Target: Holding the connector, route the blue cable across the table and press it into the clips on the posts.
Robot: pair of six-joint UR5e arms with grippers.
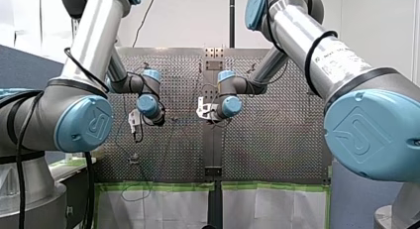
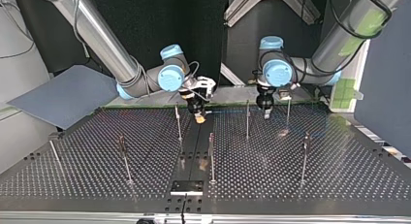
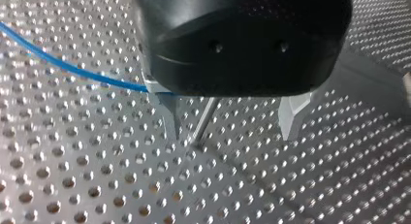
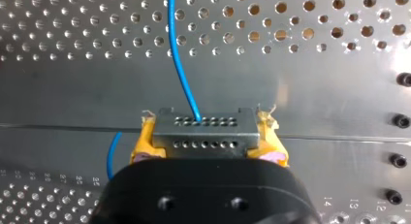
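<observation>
1. The perforated grey metal worktop (image 2: 300,185) stretches under both arms, with a plain strip down its middle.
2. My right claw (image 4: 207,129), black with yellow pads, is clamped on the small grey rectangular connector (image 4: 203,145), over that plain strip near the arms' edge.
3. My left claw (image 3: 231,133), black with bare metal fingers, hangs with its fingers apart, gripping nothing.
4. Thin upright metal posts (image 2: 211,156) stand scattered over the worktop; one rises between my left claw's fingers.
5. The connector shows two rows of small holes.
6. The thin blue cable (image 4: 181,64) leaves the connector's holed face and runs ahead across the worktop. In the left wrist view it passes just beside one metal finger.
</observation>
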